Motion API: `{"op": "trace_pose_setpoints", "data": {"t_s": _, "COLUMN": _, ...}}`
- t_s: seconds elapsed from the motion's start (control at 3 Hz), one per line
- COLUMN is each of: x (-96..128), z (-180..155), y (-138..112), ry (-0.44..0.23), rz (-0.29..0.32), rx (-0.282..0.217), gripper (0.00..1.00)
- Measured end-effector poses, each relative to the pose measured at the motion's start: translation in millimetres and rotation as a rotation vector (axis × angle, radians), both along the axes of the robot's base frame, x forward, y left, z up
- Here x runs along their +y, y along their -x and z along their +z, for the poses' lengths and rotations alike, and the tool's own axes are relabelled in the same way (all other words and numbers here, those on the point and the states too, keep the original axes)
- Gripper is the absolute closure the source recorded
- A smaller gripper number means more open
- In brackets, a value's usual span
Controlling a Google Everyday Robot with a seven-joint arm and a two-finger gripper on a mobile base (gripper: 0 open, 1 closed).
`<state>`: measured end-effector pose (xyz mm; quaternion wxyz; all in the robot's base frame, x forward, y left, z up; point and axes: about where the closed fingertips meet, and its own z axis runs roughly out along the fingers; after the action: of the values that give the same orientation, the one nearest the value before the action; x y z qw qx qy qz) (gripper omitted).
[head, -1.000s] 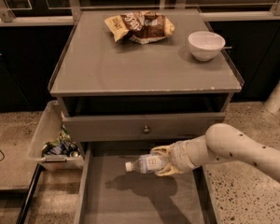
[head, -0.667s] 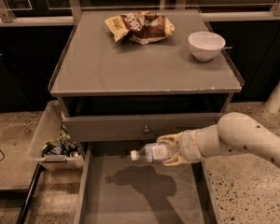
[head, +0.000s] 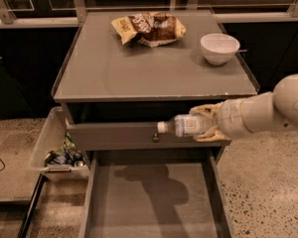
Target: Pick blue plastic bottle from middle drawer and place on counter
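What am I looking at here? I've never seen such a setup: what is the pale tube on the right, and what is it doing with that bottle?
The pale tube is a robot's single arm, reaching in from the right. There is one picture, from a camera looking down at the front of a grey cabinet; where it is mounted cannot be told. At the arm's tip is the gripper, in the air in front of the upper drawer front, its jaws shut on a blue plastic bottle held sideways, white cap pointing left. Below, the middle drawer is pulled open, the arm's shadow on its floor. On the counter lie a snack bag at the back and a white bowl on the right. A bin sits on the floor at the left.
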<state>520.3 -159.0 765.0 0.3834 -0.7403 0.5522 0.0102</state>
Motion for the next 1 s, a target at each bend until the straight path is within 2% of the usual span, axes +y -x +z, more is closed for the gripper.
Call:
{"op": "trace_pose_setpoints", "data": {"t_s": 0.33, "x": 10, "z": 9, "y": -1, "ry": 0.018, "rz": 0.065, "rx": -0.042, "gripper": 1.00}}
{"op": "trace_pose_setpoints", "data": {"t_s": 0.67, "x": 11, "z": 10, "y": -2, "ry": 0.015, "rz": 0.065, "rx": -0.045, "gripper": 1.00}}
{"op": "trace_pose_setpoints", "data": {"t_s": 1.0, "x": 11, "z": 37, "y": -9, "ry": 0.017, "rz": 0.068, "rx": -0.115, "gripper": 1.00}}
